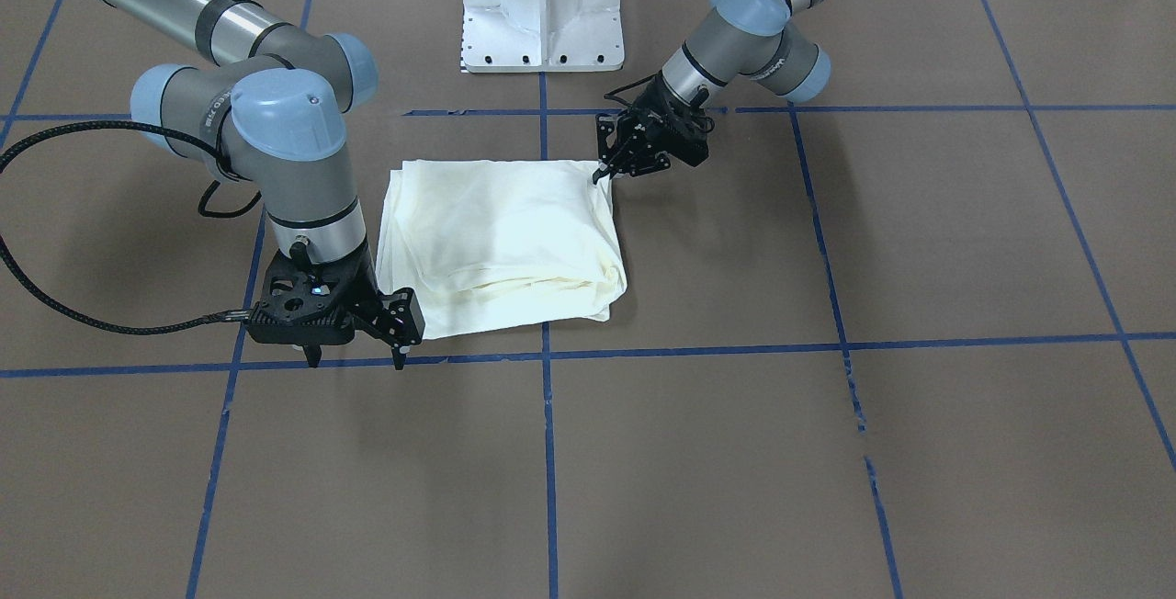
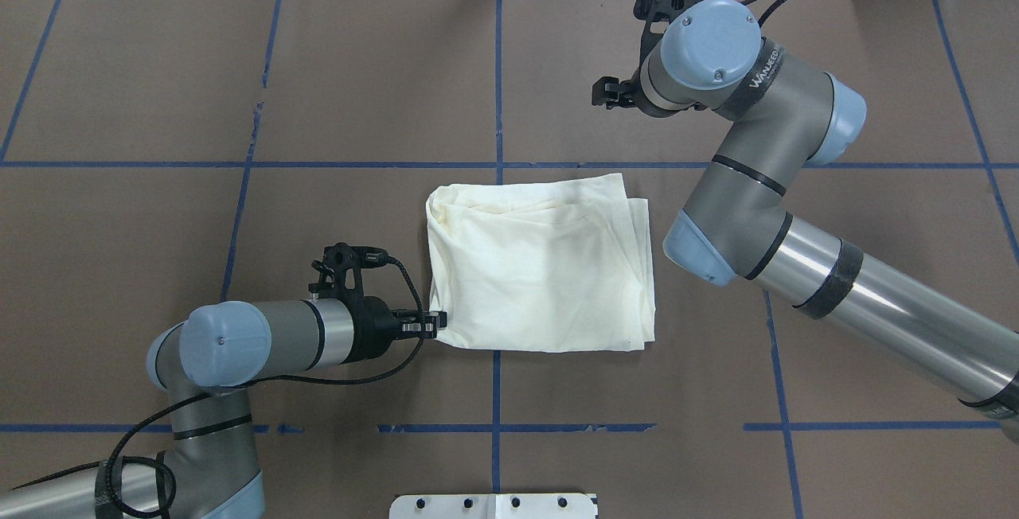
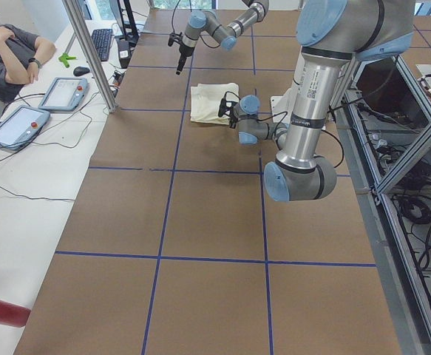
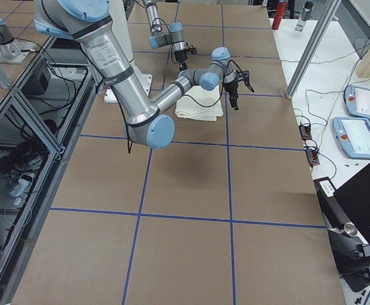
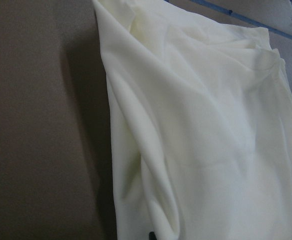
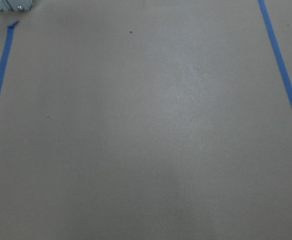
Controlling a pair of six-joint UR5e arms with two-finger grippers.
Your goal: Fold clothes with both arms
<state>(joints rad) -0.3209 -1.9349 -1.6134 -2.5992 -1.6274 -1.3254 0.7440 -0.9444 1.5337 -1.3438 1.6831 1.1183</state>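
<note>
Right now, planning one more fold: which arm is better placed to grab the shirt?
Left. The left fingers are at the shirt's near corner; the right fingers hang spread beside its far corner, that wrist view showing only table.

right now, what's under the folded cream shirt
Brown table surface, showing all round the folded cream shirt. A blue tape line passes under it and out the other side. Anything between its layers is hidden.

Overhead cam behind robot & front cam opposite share shirt (image 2: 541, 264); side cams far, wrist cams close.
</note>
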